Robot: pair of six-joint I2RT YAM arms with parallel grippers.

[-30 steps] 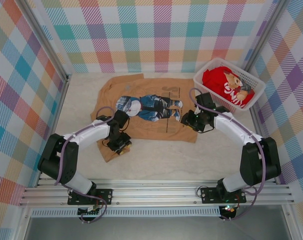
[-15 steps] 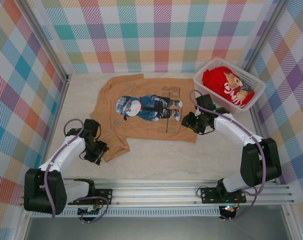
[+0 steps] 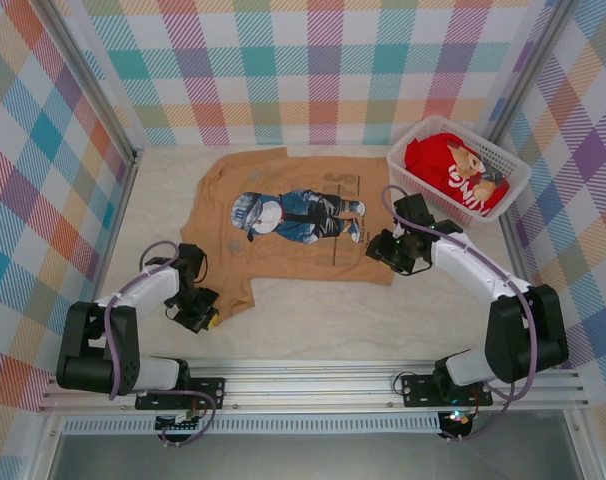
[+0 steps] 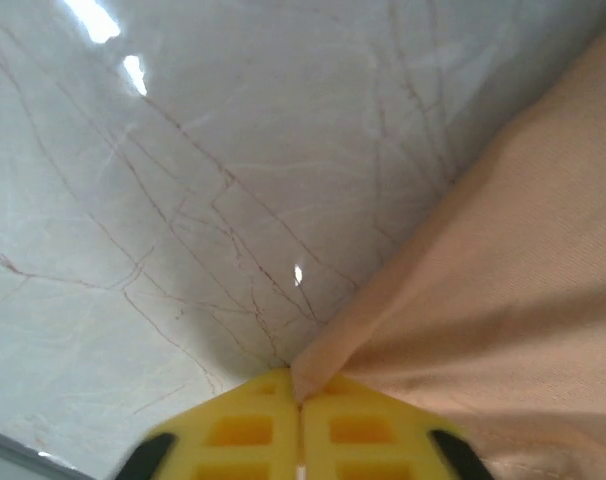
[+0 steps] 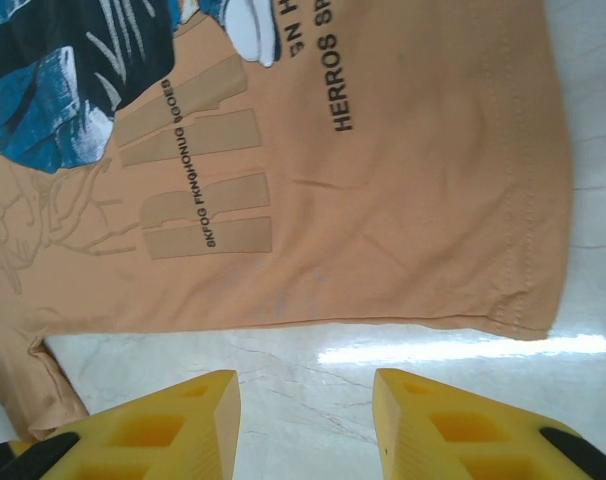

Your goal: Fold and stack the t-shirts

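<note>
Left arm folded low, elbow out to the left. The left end effector [image 3: 200, 312] [image 4: 299, 388] sits at the near-left corner of the tan t-shirt [image 3: 293, 262] [image 4: 503, 300], fingers pressed together and pinching that cloth corner right at the surface [image 3: 333, 315].

Right arm reaches forward and inward. The right end effector [image 3: 387, 249] [image 5: 303, 405] is over the shirt's near-right hem corner, fingers spread, nothing between them.

The tan t-shirt [image 5: 403, 230] lies spread print-up mid-surface, hem edge flat. There is bare surface along its near side and left side.

The red t-shirt [image 3: 438, 160] is bunched in the white basket [image 3: 404, 176] at the far right, just beside the right arm's wrist.

The surface is pale and marble-veined, glossy with glare. Plaid walls [image 3: 313, 70] close it in on three sides.
</note>
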